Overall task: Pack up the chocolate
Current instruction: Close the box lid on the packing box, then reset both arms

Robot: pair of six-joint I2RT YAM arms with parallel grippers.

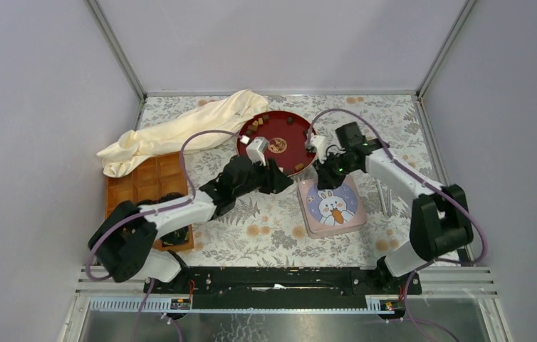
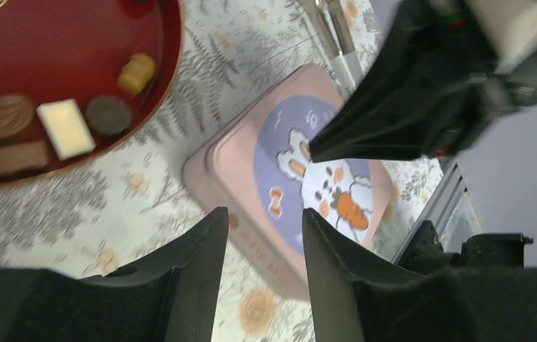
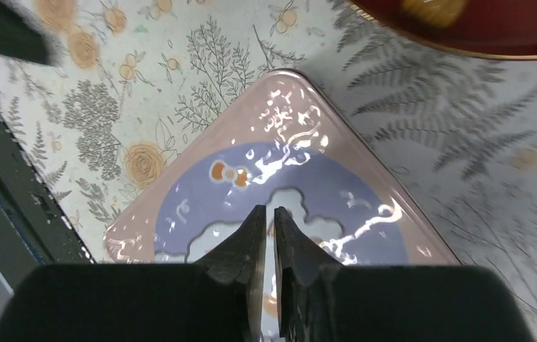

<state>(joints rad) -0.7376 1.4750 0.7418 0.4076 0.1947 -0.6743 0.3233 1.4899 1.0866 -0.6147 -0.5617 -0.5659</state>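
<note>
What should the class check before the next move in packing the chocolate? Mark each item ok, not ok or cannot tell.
1. Left pincer open and empty: ok.
2. Right pincer ready to grasp: not ok, almost shut over the pink tin.
3. That tin open for packing: not ok, its bunny lid is on.
4. Chocolate available on the red tray: ok.
5. Compartment box free: cannot tell, the left arm hides part.
</note>
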